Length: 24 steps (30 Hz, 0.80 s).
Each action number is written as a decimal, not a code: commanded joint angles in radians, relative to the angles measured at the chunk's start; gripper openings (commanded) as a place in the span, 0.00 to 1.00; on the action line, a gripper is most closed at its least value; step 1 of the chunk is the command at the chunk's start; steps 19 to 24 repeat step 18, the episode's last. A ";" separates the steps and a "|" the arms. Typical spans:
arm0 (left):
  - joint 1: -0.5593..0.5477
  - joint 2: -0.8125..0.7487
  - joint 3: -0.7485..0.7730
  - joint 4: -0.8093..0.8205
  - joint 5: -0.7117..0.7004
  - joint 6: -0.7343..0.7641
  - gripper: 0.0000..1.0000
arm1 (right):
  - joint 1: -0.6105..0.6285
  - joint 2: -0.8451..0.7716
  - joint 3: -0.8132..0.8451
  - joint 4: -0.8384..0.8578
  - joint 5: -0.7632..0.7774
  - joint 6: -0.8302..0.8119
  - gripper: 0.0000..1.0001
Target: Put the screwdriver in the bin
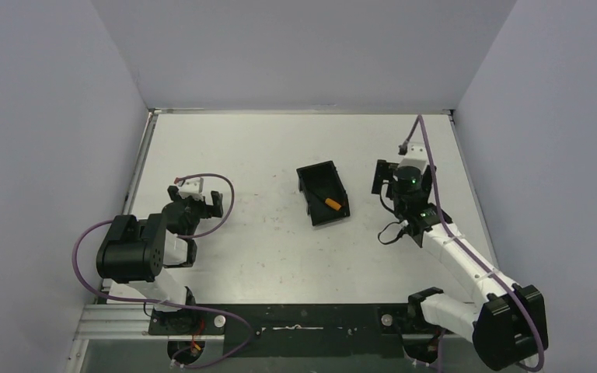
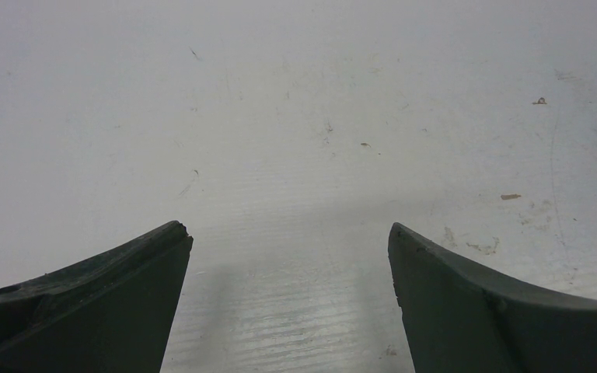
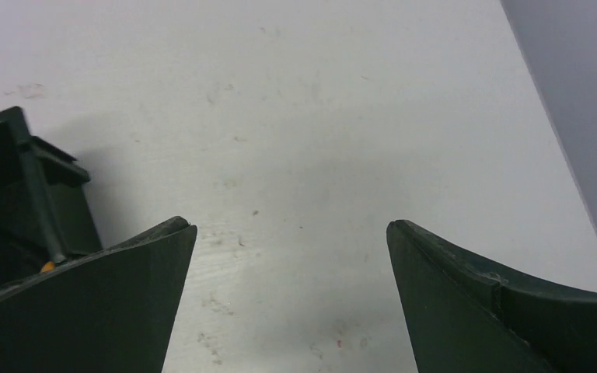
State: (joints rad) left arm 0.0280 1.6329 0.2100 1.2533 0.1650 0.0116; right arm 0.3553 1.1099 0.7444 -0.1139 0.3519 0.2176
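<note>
bin [image 3: 23, 179] cut off at L edge, screwdriver [image 1: 332, 203] shaft prob. too small

You find no readable text, label, brand, number or sign in any view: nothing on the bin [image 1: 323, 192], the screwdriver [image 1: 332, 203] or the surface [image 1: 280, 249].

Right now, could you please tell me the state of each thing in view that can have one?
Black rectangular plastic bin: upright on the white table, not empty.
Small orange-handled screwdriver: lying inside the bin, not gripped.
Left gripper: open, empty, over bare table.
Right gripper: open, empty, just right of the bin.
</note>
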 commanded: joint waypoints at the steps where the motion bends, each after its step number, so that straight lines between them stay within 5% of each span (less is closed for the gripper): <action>1: 0.006 -0.011 0.008 0.049 0.013 -0.005 0.97 | -0.085 -0.123 -0.159 0.214 0.089 0.093 1.00; 10: 0.004 -0.011 0.008 0.049 0.012 -0.004 0.97 | -0.171 -0.225 -0.460 0.503 0.041 0.046 1.00; 24: 0.004 -0.012 0.010 0.041 0.007 -0.002 0.97 | -0.171 -0.223 -0.490 0.533 0.022 0.040 1.00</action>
